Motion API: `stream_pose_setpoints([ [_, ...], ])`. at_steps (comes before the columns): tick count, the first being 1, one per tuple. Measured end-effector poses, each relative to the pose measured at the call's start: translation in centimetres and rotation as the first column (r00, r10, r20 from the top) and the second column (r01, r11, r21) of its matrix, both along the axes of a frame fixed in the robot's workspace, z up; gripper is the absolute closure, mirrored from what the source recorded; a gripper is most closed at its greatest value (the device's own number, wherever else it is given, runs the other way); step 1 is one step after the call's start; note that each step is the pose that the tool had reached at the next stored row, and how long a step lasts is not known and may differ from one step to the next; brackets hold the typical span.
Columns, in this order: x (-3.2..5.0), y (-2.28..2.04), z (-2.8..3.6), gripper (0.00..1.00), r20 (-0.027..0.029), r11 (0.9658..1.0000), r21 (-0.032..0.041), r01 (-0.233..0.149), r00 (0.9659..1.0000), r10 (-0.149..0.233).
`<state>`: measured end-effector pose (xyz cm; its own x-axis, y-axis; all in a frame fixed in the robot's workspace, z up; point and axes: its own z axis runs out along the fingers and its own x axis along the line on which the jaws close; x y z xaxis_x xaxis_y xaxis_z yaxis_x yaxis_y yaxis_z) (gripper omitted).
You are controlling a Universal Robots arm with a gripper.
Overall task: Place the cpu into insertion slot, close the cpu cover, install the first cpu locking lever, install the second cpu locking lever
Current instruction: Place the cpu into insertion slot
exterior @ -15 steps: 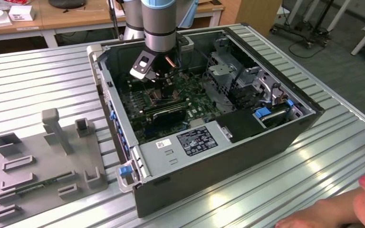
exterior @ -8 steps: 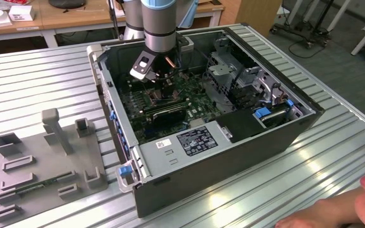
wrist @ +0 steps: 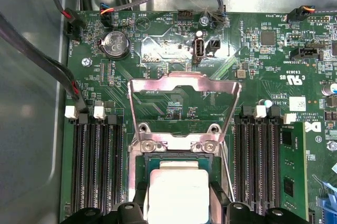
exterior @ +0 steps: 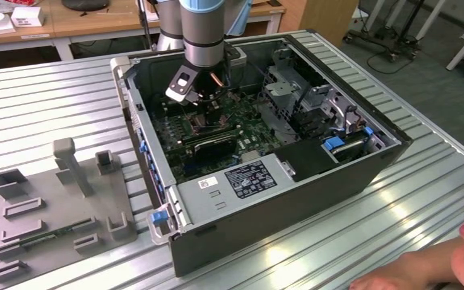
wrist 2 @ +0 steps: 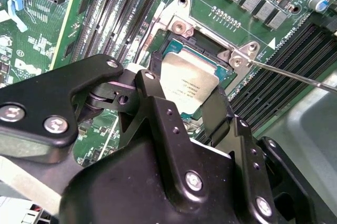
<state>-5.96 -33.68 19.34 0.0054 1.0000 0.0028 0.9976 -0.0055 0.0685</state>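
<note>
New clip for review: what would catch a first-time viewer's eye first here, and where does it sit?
In the exterior view, the arm plunging into the open computer case stands out first. In both wrist views its pincer grips the pale cpu at the insertion slot. In the first wrist view, the silvery cpu cover stands open at the slot's edge.

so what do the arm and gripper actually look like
The arm is a silvery-grey tube with a light blue band at its joint. A white-and-black block sits at the wrist. The gripper is matte black, built of angular linked plates fastened with silver screw heads.
</note>
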Motion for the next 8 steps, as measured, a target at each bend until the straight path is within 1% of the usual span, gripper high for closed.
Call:
stream_pose_setpoints([
  [8, 0.02, 0.01, -0.04, 0.45, 0.0000, 1.0000, 0.0002, 0.000, 1.0000, 0.000],
])
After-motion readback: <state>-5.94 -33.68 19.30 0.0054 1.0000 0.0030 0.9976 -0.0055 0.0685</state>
